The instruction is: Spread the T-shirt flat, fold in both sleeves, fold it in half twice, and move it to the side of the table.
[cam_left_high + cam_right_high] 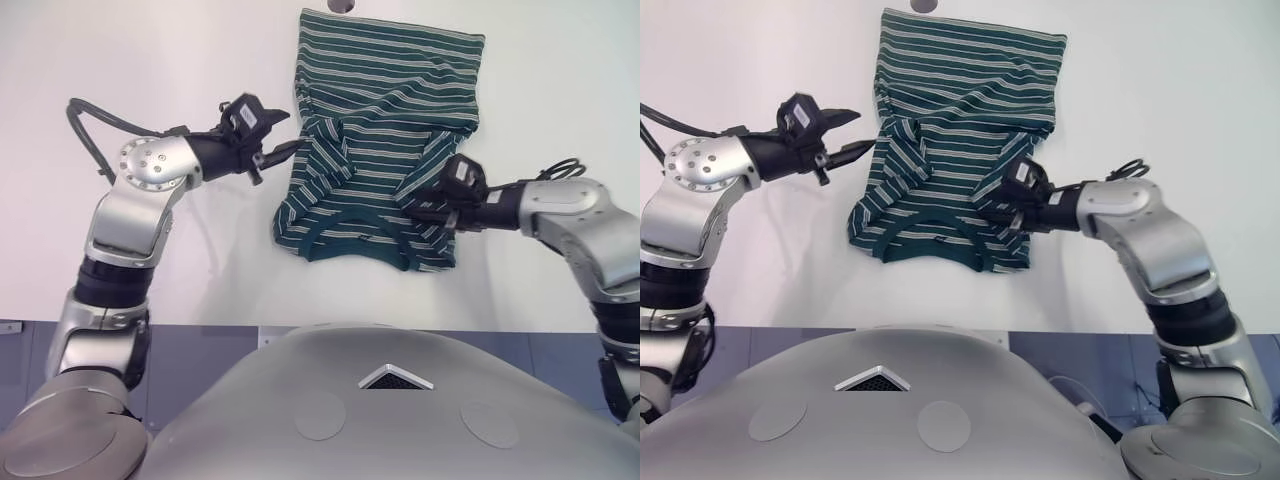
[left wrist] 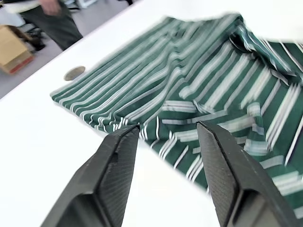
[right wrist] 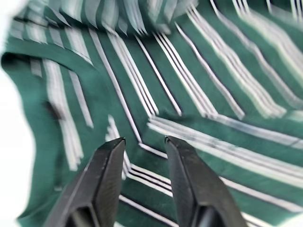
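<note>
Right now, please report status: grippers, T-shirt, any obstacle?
Left gripper open at T-shirt left edge. Right gripper open over folded right sleeve. T-shirt on table, sleeves in, not yet halved. Small round disc by far hem.

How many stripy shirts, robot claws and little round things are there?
T-shirt: 1
grippers: 2, the left gripper and the right gripper
small round disc: 1
Total: 4
</note>
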Controlling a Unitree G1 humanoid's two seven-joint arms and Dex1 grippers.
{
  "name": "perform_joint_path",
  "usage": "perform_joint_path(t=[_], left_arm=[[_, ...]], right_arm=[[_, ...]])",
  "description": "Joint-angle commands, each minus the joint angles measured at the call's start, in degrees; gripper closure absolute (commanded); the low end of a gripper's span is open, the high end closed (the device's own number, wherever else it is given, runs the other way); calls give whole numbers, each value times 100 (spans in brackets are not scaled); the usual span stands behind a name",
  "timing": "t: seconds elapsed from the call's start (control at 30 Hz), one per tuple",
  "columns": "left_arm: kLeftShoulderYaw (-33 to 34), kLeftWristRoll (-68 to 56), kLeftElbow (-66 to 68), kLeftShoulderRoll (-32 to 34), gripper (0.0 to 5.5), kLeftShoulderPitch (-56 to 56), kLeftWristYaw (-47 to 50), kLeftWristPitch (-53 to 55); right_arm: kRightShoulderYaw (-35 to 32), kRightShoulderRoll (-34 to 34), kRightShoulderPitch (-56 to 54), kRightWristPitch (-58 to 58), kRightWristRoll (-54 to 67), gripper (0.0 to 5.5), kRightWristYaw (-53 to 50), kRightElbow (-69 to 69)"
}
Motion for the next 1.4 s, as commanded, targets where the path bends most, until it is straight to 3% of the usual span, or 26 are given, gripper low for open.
perform_joint_path(t=[0.03, 0.17, 0.33, 0.5, 0.7, 0.87, 0.97, 1.07, 1.13, 1.27, 1.4], left_arm=[[-212, 885, 599, 1018, 273, 244, -652, -1960], [-361, 1680, 1785, 1222, 273, 175, -376, -4519], [-877, 2380, 2641, 1101, 273, 189, -277, -6094], [-1343, 3064, 3194, 574, 273, -9, 228, -6913], [-1809, 3694, 3584, 383, 273, -307, 561, -7506], [-2195, 2828, 3401, 445, 372, -266, -310, -6542], [-2409, 1502, 2042, 971, 441, 150, -1746, -4473], [-2319, 77, 557, 1620, 499, 457, -2504, -2200], [-2122, -509, 20, 1823, 542, 600, -2555, -1255], [-1515, -1345, -501, 1910, 549, 859, -2268, -38], [-743, -2637, -742, 1619, 549, 813, -2120, 1238]], right_arm=[[-664, -840, 440, -1627, -549, 396, 534, 165], [-332, -1721, 1311, -5009, -2346, 396, 708, 1119], [40, -1515, 1628, -7193, -3302, 396, 273, 2267], [364, -1122, 1529, -8388, -3931, 396, -409, 2989], [663, -1121, 1621, -8571, -3958, 396, -350, 2721], [764, -1061, 1607, -7299, -3078, 476, 161, 2432], [754, -1079, 1614, -6411, -2417, 542, 496, 2094], [661, -1344, 1759, -5262, -1430, 550, 967, 1534], [544, -1618, 1948, -4604, -819, 550, 1268, 1144], [86, -1910, 2155, -3470, 188, 550, 1574, 655], [-552, -1635, 1612, -2035, 1633, 550, 1474, 593]])
